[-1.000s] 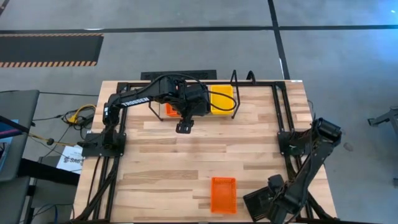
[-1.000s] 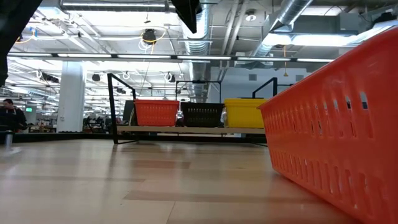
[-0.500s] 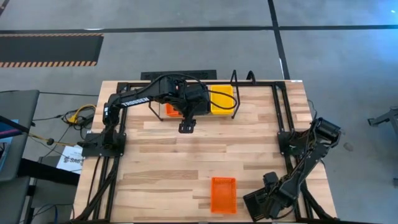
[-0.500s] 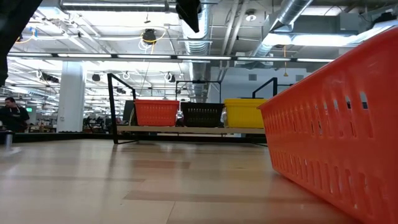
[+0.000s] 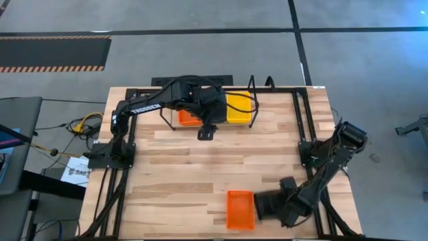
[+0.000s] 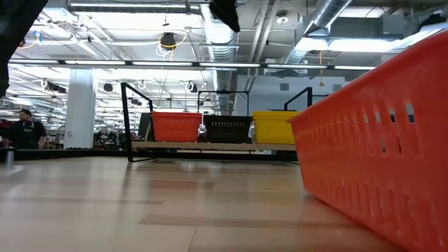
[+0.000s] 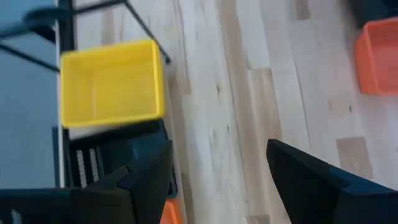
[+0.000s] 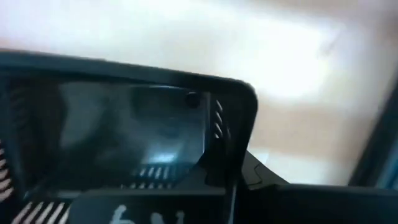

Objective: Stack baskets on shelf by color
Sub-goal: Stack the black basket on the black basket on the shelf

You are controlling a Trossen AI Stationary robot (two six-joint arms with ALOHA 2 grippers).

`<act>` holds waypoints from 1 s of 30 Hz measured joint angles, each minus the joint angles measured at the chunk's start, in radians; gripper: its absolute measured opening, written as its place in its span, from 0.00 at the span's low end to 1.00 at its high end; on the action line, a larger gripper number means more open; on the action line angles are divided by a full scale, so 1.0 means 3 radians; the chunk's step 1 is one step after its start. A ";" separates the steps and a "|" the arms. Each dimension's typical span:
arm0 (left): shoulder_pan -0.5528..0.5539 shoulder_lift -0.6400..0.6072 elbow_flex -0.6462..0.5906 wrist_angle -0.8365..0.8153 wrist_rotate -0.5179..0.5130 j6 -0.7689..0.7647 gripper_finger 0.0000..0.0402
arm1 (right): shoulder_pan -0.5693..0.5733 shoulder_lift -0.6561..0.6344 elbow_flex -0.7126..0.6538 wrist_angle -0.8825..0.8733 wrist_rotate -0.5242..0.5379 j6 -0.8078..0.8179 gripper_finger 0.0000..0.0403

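The wooden table carries the shelf along its far edge. In the low view three baskets sit side by side on the shelf: a red-orange basket, a black basket on the shelf in the middle and a yellow basket at the other end.

The left gripper hangs above the table just in front of the shelf, between the red-orange and yellow baskets as the high view shows them. In the left wrist view its two dark fingers stand spread wide with nothing between them; the yellow basket lies beyond the fingertips and well apart from them, and bare wood shows in the gap.

A second red-orange basket, the loose one, lies on the table near the front edge, filling the right of the low view. The right gripper is low over the table just beside this loose basket. It holds a black basket, whose mesh wall and rim fill the right wrist view; the fingers pinch its near wall. In the high view the carried black basket touches or nearly touches the loose red-orange one.
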 joint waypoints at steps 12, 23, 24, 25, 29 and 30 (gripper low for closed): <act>-0.0096 0.0000 0.0000 0.0093 -0.0148 0.0007 0.42 | -0.0389 -0.0846 0.0881 -0.1851 0.1471 -0.0568 0.01; -0.0106 0.0001 -0.0001 0.0406 -0.0294 -0.0453 0.38 | -0.1171 -0.1106 0.0954 -0.1907 0.2112 -0.1985 0.01; -0.0107 0.0001 -0.0001 0.0456 -0.0401 -0.0566 0.38 | -0.1240 -0.1090 0.0954 -0.1915 0.2232 -0.2037 0.01; -0.0108 0.0001 -0.0001 0.0498 -0.0503 -0.0674 0.38 | -0.1308 -0.1085 0.0954 -0.1928 0.2365 -0.2074 0.01; -0.0108 0.0001 -0.0001 0.0594 -0.0756 -0.0962 0.38 | -0.1583 -0.1082 0.0954 -0.1922 0.2787 -0.2253 0.01; -0.0106 0.0001 -0.0001 0.0586 -0.0767 -0.1025 0.38 | -0.1647 -0.1087 0.0954 -0.1921 0.2876 -0.2303 0.01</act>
